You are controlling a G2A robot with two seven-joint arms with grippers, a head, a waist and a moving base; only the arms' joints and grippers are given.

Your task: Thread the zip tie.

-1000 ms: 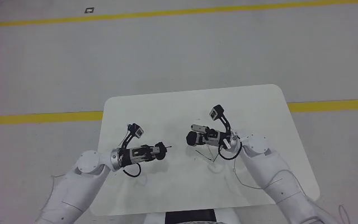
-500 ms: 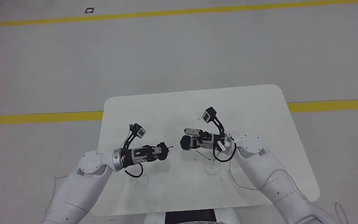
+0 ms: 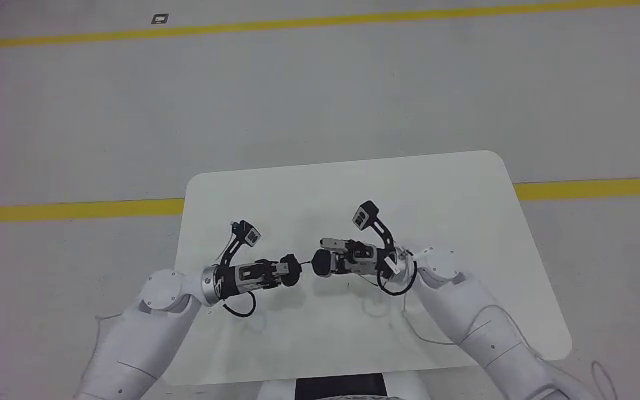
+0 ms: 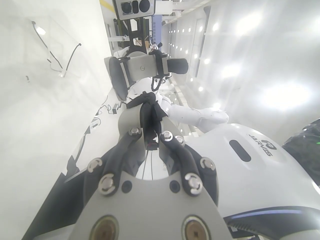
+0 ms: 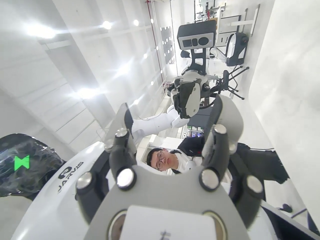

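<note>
Above the middle of the white desk (image 3: 450,190), the robot's left hand (image 3: 288,269) is clamped on a thin black zip tie (image 3: 303,265), whose free end points at the right hand (image 3: 322,262), just beside it with fingers spread apart.

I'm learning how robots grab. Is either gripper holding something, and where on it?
The left gripper pinches a thin black plastic zip tie near one end; the right gripper is open, empty.
</note>
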